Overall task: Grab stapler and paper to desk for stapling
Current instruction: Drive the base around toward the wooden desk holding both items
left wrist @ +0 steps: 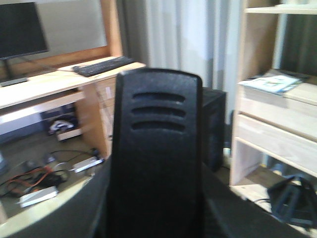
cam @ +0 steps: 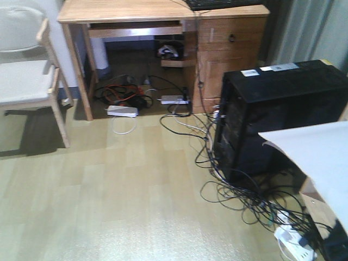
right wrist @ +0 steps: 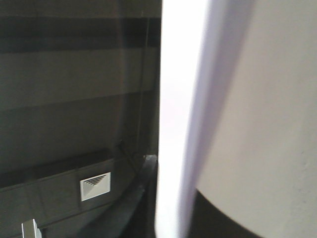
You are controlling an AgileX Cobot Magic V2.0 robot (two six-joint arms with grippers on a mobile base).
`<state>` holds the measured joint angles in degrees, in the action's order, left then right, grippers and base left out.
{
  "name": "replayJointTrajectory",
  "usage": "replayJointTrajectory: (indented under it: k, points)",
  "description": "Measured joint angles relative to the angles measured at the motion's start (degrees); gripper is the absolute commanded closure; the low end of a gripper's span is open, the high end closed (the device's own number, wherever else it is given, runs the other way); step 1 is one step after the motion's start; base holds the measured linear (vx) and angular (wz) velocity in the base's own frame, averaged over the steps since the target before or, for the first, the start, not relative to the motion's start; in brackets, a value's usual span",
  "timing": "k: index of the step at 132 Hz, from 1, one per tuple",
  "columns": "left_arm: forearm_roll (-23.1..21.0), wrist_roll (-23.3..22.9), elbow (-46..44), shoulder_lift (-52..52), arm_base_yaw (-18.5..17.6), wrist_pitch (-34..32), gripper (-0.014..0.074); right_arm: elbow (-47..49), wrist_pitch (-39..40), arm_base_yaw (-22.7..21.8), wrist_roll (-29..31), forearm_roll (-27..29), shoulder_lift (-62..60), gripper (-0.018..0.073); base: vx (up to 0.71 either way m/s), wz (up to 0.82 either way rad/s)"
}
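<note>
Ribbed, matte black plastic stapler (left wrist: 156, 148) stands upright, clamped in the left hand (left wrist: 156, 220). Smooth white paper (cam: 321, 157), a flat sheet at 4 o'clock, is pinched by the right hand (right wrist: 173, 208). Plank-grain wooden table (cam: 125, 11) sits at 12 o'clock.

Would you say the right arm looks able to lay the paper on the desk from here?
Probably not yet: the desk sits far across the floor, with a computer tower and cables between it and the paper.

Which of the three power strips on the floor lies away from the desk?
The white strip near the black computer tower, lower right; the other two lie at the desk.
</note>
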<state>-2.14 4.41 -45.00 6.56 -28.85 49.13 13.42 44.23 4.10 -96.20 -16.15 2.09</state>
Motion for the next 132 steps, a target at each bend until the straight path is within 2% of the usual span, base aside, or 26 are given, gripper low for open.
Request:
replayJointTrajectory:
  k: [57,132]
  points:
    - [0.0,0.0,0.0,0.0,0.0,0.0,0.0603,0.0,0.0,0.0,0.0,0.0,0.0,0.0565,0.09,0.19]
    - [0.0,0.0,0.0,0.0,0.0,0.0,0.0603,0.0,0.0,0.0,0.0,0.0,0.0,0.0565,0.14,0.04]
